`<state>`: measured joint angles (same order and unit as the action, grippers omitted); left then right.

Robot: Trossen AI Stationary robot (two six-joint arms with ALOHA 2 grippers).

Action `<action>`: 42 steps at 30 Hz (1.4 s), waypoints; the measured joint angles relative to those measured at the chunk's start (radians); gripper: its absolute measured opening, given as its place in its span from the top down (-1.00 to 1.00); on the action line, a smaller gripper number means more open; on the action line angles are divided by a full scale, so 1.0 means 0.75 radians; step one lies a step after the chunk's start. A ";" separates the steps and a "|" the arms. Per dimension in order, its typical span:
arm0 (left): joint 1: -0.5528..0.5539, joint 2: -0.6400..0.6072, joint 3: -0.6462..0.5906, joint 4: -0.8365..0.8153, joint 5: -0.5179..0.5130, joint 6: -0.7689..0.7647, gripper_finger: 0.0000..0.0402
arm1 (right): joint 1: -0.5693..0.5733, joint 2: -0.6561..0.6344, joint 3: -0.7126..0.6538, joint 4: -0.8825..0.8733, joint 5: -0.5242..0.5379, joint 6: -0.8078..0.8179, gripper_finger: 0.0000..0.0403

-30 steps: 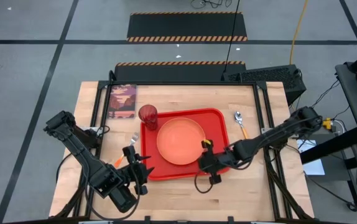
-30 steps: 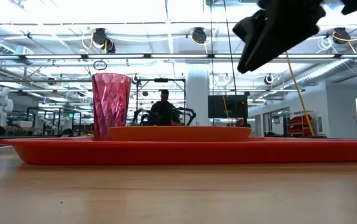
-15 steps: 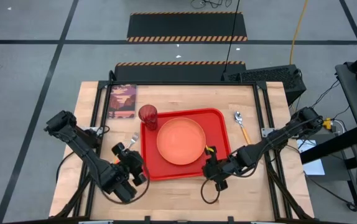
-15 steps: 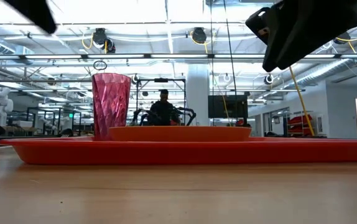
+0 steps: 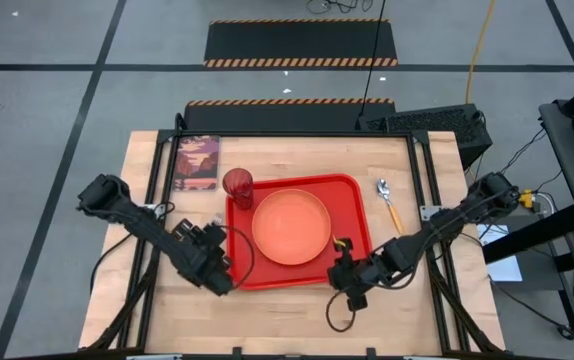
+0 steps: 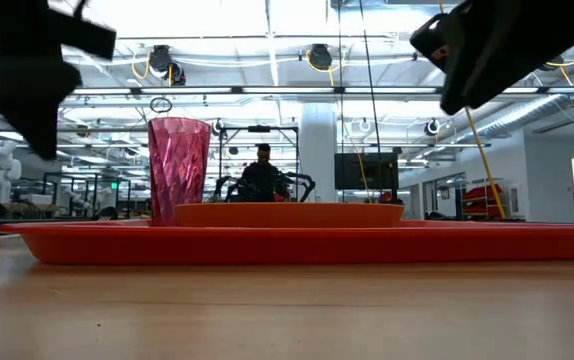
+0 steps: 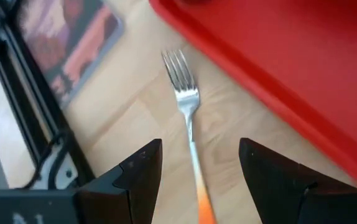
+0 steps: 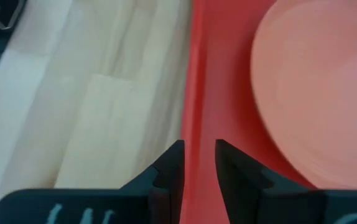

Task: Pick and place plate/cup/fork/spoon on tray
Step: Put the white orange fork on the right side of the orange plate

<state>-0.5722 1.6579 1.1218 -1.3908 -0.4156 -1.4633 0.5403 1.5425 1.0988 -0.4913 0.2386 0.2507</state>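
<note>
The red tray lies mid-table with the orange plate on it and the dark red cup upright in its far left corner. The fork lies flat on the table just left of the tray, tines toward the far edge. My left gripper is open above the fork's orange handle, one finger on either side, touching nothing; in the high view it hides most of the fork. The spoon lies on the table right of the tray. My right gripper hovers empty over the tray's near right rim, fingers a narrow gap apart.
A flat picture book lies at the table's far left corner. Bare wood runs along the near edge. In the low view a person sits far behind the table, and the arms hang in the upper left and upper right.
My left gripper has swung from near the table's near edge toward the far edge and come down over the fork, turning as it went. My right gripper has drawn back a little from the plate toward the tray's near right corner. Nothing on the table has moved.
</note>
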 joint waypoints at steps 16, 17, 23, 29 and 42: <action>0.177 -0.227 -0.443 0.456 0.082 0.111 -0.07 | 0.032 0.000 0.000 0.013 0.001 -0.007 0.59; 0.181 -0.228 -0.460 0.467 0.094 0.114 -0.07 | 0.032 0.000 0.000 0.014 0.000 -0.009 0.59; 0.209 -0.230 -0.535 0.600 0.106 0.186 -0.07 | 0.031 0.000 0.000 0.028 0.001 -0.017 0.59; 0.267 -0.230 -0.574 0.716 0.135 0.260 -0.07 | 0.032 0.000 0.000 0.073 0.000 -0.042 0.59; 0.300 -0.230 -0.574 0.775 0.173 0.308 -0.07 | 0.032 0.000 0.000 0.076 0.000 -0.047 0.59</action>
<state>-0.3470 1.4857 0.6910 -0.8095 -0.2857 -1.2323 0.5640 1.5425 1.0988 -0.4347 0.2386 0.2153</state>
